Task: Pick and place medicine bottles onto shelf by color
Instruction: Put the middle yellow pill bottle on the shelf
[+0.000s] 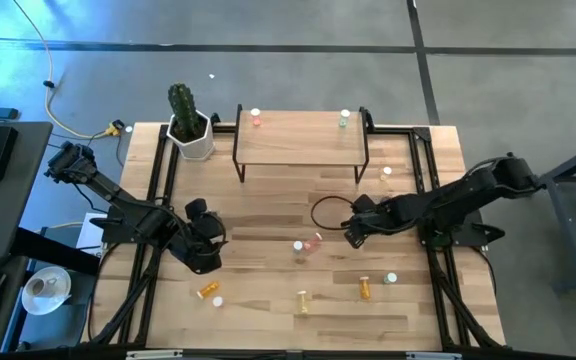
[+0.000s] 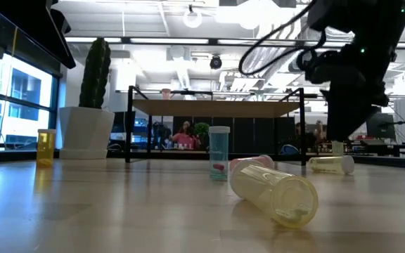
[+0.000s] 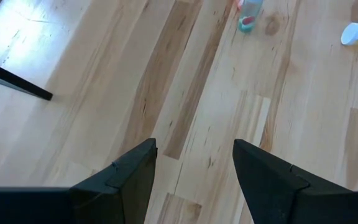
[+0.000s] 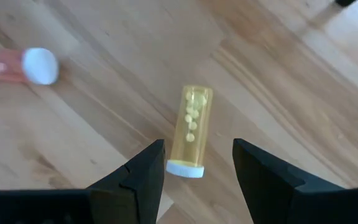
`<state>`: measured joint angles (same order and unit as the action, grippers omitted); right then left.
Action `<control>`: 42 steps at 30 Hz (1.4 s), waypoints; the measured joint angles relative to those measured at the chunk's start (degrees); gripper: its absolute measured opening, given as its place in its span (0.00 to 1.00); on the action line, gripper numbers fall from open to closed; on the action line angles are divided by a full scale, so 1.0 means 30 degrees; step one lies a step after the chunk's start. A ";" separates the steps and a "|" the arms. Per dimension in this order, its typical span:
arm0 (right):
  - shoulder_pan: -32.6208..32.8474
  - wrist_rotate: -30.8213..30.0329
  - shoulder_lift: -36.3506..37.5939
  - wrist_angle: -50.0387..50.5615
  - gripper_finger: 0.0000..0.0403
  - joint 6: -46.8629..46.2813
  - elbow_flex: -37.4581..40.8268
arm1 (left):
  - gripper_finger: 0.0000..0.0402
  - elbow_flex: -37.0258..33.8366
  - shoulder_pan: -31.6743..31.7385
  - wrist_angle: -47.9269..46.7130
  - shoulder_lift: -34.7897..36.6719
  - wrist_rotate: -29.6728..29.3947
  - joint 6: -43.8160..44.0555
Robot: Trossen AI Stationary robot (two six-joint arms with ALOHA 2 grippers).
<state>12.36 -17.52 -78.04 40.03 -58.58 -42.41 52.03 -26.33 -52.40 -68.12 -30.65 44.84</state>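
Two medicine bottles stand on the shelf: one pink, one green. Nine more bottles are scattered on the tabletop. The left gripper and right gripper both hover open and empty, the right above a lying yellow bottle.

Medicine bottles scattered; two on shelf
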 joint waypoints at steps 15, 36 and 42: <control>-0.0373 0.0640 -0.2728 -0.0873 0.45 -0.0630 0.0007 | 0.51 0.0000 -0.0003 0.0076 0.0000 0.0000 0.0000; -0.0758 0.1865 -0.3132 -0.1291 0.21 0.0183 0.0022 | 0.51 0.0000 0.0000 0.0095 0.0000 0.0007 0.0000; -0.0688 0.1954 -0.3126 -0.1448 0.21 0.0636 0.0022 | 0.51 0.0000 0.0000 0.0104 0.0000 0.0007 0.0000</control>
<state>10.30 -11.66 -87.42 35.69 -56.68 -42.35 52.03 -26.33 -52.09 -68.12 -30.63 44.84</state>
